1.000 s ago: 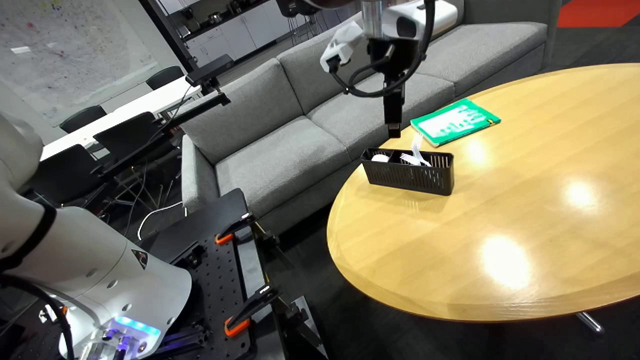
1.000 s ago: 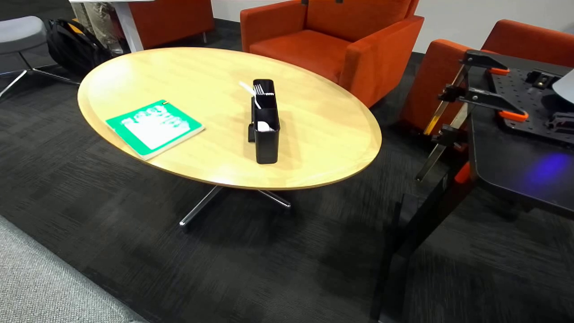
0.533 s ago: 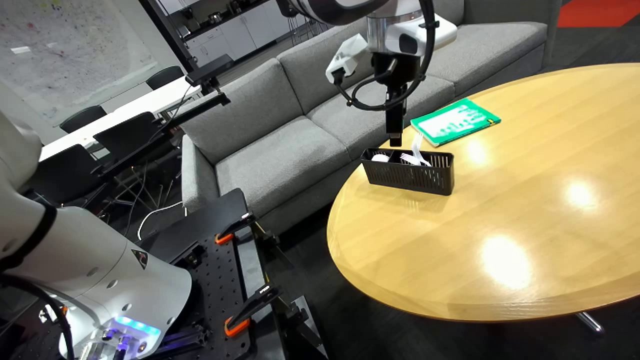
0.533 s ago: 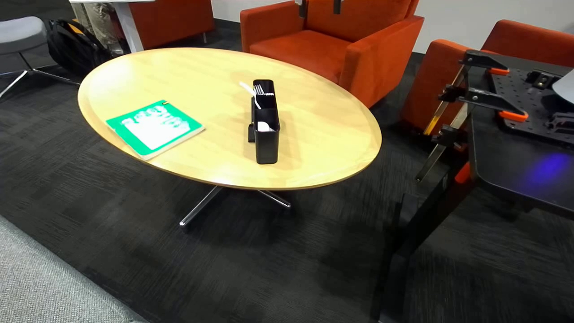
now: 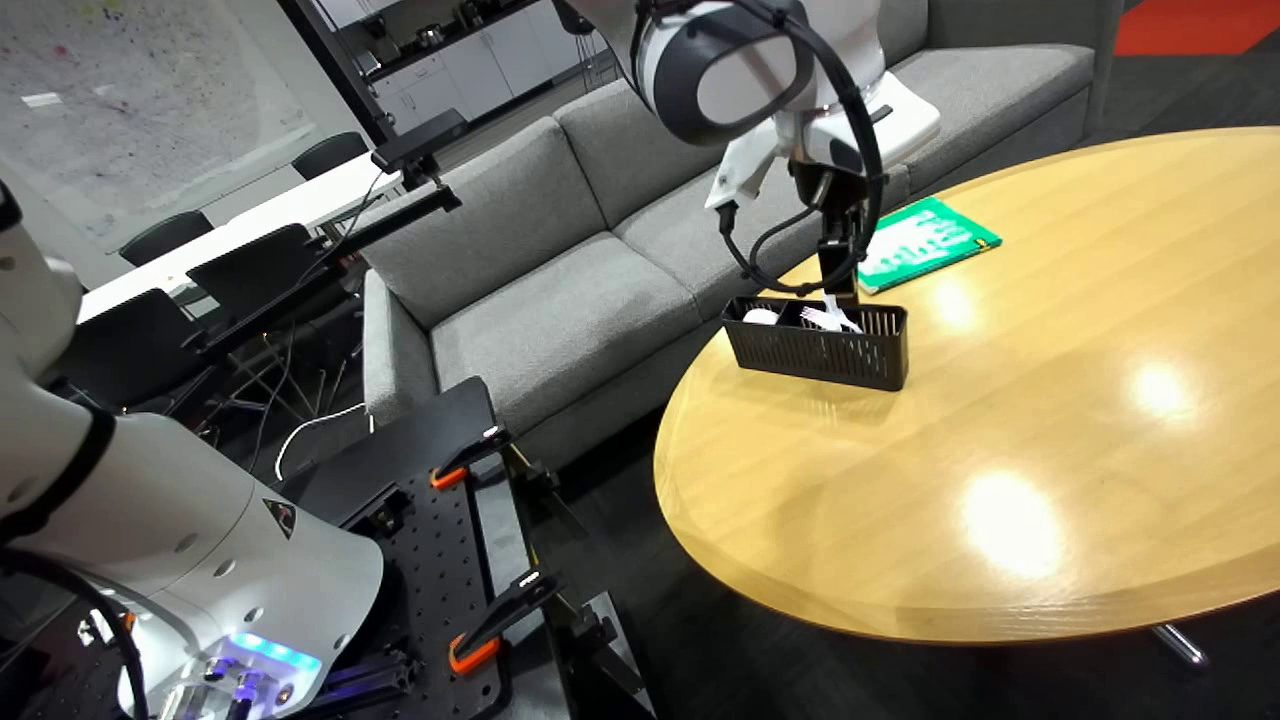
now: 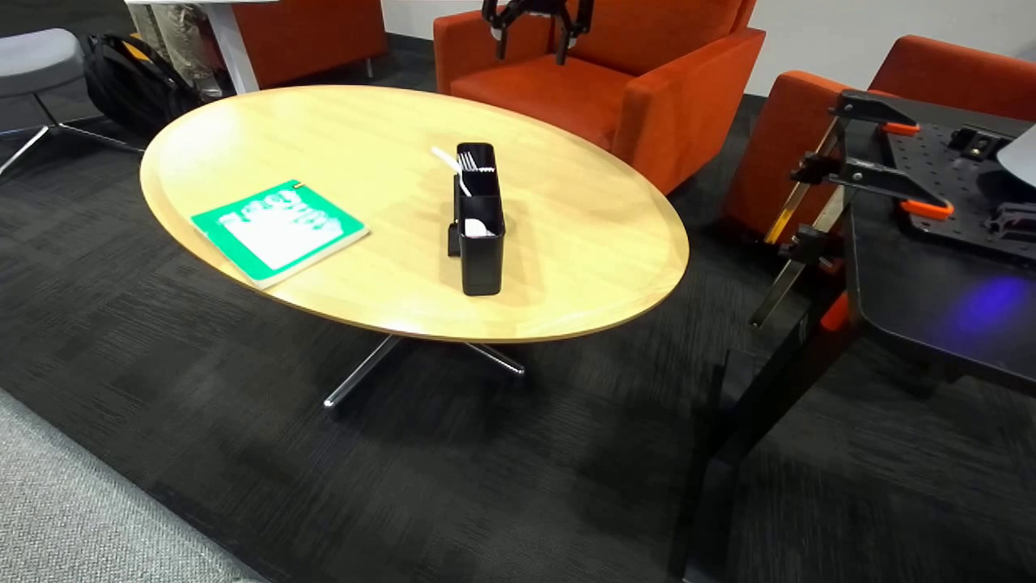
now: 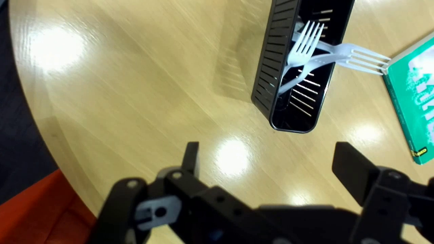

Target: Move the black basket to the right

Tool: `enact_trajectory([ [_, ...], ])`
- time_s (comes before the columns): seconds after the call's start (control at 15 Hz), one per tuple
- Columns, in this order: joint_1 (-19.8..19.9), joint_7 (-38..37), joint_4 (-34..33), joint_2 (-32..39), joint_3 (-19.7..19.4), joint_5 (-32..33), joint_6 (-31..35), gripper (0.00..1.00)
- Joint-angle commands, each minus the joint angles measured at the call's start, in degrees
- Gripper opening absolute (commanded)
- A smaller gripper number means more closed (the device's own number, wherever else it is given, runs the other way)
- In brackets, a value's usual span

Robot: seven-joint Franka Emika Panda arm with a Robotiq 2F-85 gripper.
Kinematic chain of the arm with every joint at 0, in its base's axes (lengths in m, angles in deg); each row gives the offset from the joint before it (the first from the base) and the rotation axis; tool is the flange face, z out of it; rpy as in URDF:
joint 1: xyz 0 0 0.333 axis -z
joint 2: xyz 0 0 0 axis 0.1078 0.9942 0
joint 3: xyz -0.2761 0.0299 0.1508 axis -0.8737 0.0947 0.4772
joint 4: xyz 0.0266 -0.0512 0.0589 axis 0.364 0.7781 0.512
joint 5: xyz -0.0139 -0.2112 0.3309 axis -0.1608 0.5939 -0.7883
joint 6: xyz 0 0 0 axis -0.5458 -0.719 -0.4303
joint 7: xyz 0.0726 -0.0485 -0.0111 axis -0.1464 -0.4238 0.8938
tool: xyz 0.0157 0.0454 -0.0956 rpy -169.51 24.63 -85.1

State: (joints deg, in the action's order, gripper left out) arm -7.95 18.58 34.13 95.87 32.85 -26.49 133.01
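Forks (image 7: 299, 58) in basket (image 5: 820, 356) on table (image 5: 960, 430)

black basket (image 5: 815, 354); slatted, open-topped; upright on wood-grained table (image 5: 1060, 400); white forks (image 7: 300, 58) inside

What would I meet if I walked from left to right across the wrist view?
Orange armchair → black slotted basket → green-and-white book.

black basket (image 7: 271, 64) | white forks (image 7: 341, 54) inside (partly overhanging) | fingers (image 7: 354, 171) spread apart
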Motion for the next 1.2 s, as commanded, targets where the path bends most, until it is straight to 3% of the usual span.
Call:
enact_trajectory([
  [0.0, -2.1, -2.77, -4.47, 6.68, -1.05, -1.71, 4.89, 1.0],
  [1.13, -4.45, -3.28, -17.3, 23.06, -0.57, -3.09, 4.83, 1.0],
])
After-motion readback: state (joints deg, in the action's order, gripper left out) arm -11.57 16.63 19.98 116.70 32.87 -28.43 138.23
